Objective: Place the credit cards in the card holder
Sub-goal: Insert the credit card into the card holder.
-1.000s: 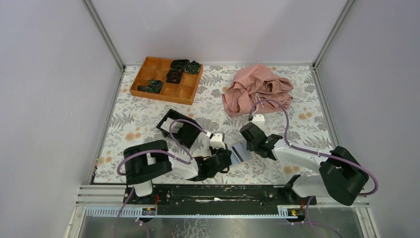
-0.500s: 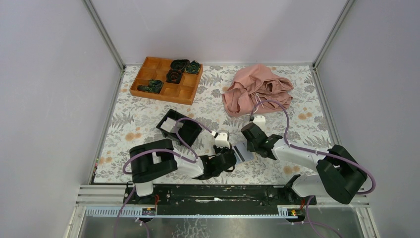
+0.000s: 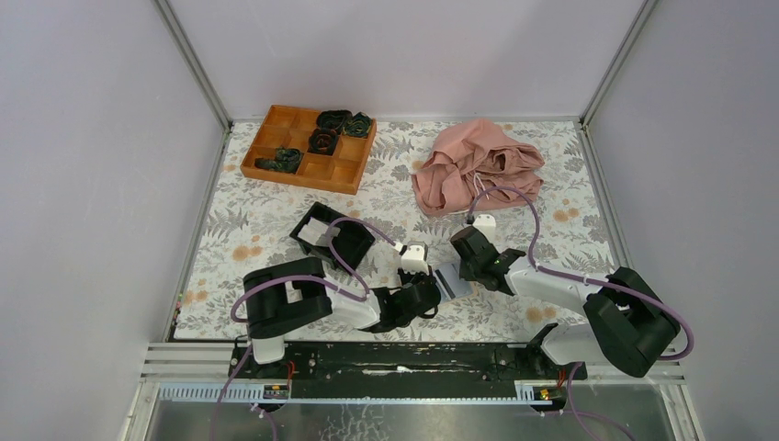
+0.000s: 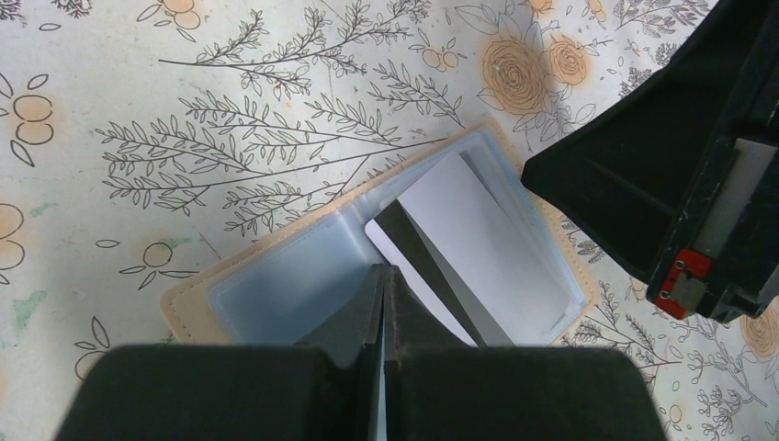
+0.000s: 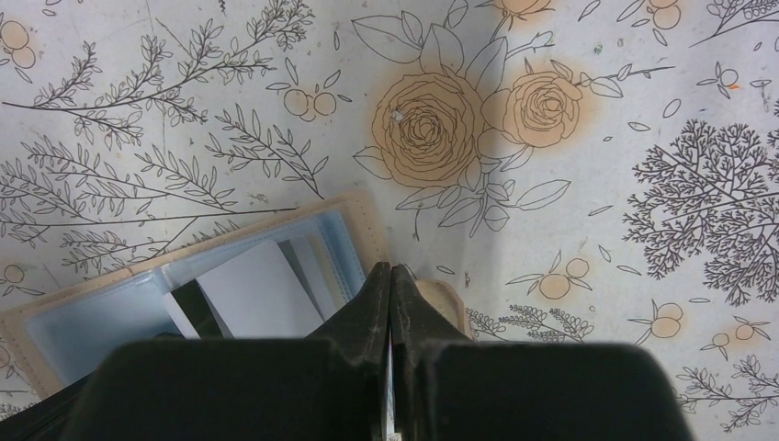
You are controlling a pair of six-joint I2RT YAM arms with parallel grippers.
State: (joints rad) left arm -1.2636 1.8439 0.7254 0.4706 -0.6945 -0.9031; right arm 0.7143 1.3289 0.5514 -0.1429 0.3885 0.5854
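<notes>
The tan card holder (image 3: 447, 280) lies open on the floral mat between my two grippers, its grey-blue sleeves facing up (image 4: 276, 294) (image 5: 92, 322). White credit cards (image 4: 478, 239), one with a black stripe, sit partly inside its right-hand sleeve and also show in the right wrist view (image 5: 253, 299). My left gripper (image 4: 384, 269) (image 3: 432, 291) is shut, its tips on the holder's middle fold at the striped card's edge. My right gripper (image 5: 391, 266) (image 3: 459, 273) is shut, its tips on the holder's tan right edge. Its black body (image 4: 661, 175) hangs over that edge.
An orange-brown compartment tray (image 3: 276, 152) with dark coiled items stands at the back left. A black open box (image 3: 331, 237) lies just left of the left gripper. A crumpled pink cloth (image 3: 478, 165) sits at the back right. Walls bound the mat on three sides.
My left gripper has moved right, onto the card holder. My right gripper has shifted slightly right. The holder shows less from above, more covered by the grippers.
</notes>
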